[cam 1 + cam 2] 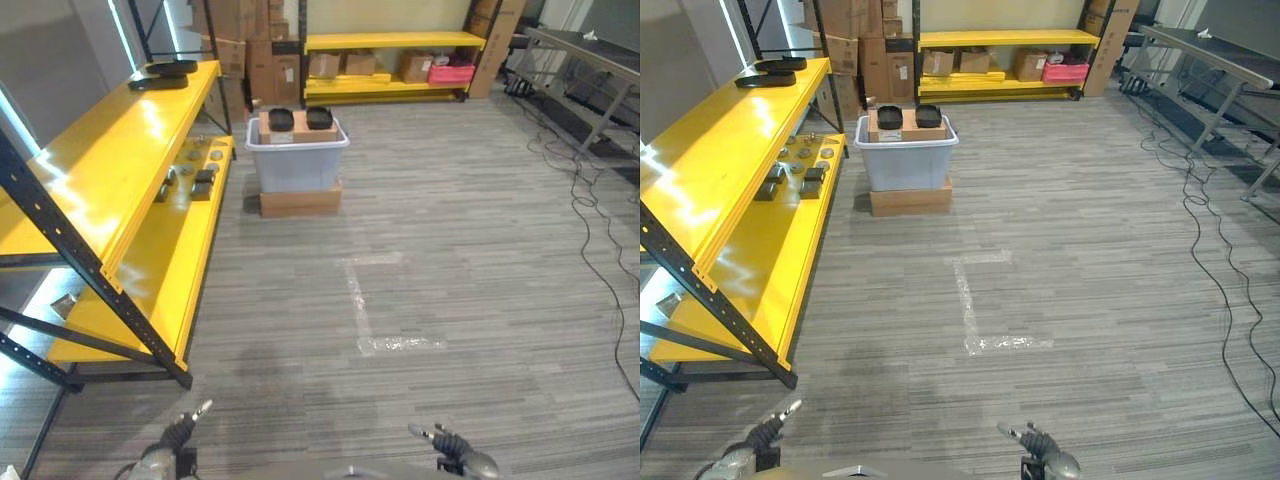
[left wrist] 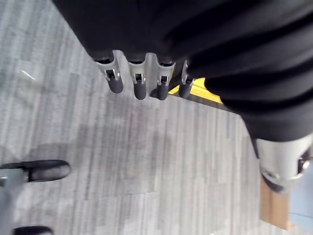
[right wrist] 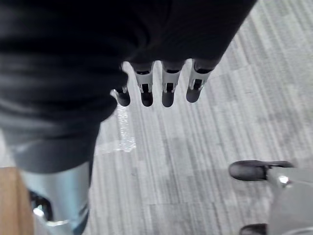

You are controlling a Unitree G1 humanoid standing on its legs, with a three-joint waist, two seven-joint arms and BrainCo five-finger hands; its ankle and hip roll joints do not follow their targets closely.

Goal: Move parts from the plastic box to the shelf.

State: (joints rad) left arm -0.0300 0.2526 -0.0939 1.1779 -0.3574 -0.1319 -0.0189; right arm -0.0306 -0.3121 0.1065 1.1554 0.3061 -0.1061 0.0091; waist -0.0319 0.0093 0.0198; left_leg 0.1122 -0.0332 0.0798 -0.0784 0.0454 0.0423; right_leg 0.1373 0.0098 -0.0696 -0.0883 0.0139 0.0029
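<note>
Open floor (image 1: 450, 250) btwn the hands and the box (image 1: 297, 155); only flat tape marks (image 1: 372, 310) on it, no obstacle. Left hand (image 1: 178, 432) and right hand (image 1: 452, 446) low at near edge, both w/ straight fingers, nothing held, well apart. Shelf (image 1: 120, 170) runs along left side; its dark posts (image 1: 90, 270) and braces stick out at near end. Lower level partly taken by small parts (image 1: 195, 178); top level has dark trays (image 1: 160, 76) at far end, rest bare. Box sits on cardboard (image 1: 300, 201), just beside shelf's far end. Cables (image 1: 590, 230) trail on floor at right.
</note>
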